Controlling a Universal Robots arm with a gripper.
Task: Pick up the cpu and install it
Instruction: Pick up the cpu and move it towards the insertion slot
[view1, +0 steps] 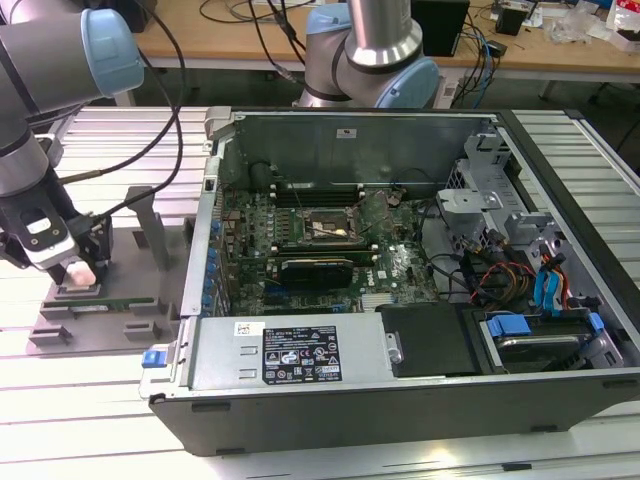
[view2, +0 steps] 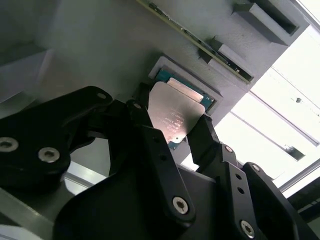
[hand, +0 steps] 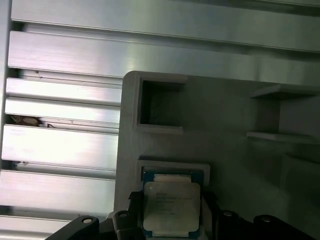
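The cpu (view2: 172, 112) is a small square chip with a silvery top plate and a green rim. It lies in a square recess of the grey holder block (hand: 225, 130), on the exterior view's left. My gripper (view1: 80, 272) is down over that recess. Its black fingers (view2: 145, 127) stand against two opposite edges of the cpu (hand: 172, 205) in both wrist views, and the gripper (view2: 175, 131) is shut on it. The chip sits at the level of the recess. The cpu socket (view1: 325, 228) on the motherboard inside the case is open, with nothing on it.
The open computer case (view1: 400, 385) takes up the middle and the exterior view's right. A thin green memory stick (view2: 200, 46) lies in a slot of the holder block (view1: 130, 315). A second arm's base (view1: 370, 50) stands behind the case. The table (hand: 60, 145) is ribbed aluminium.
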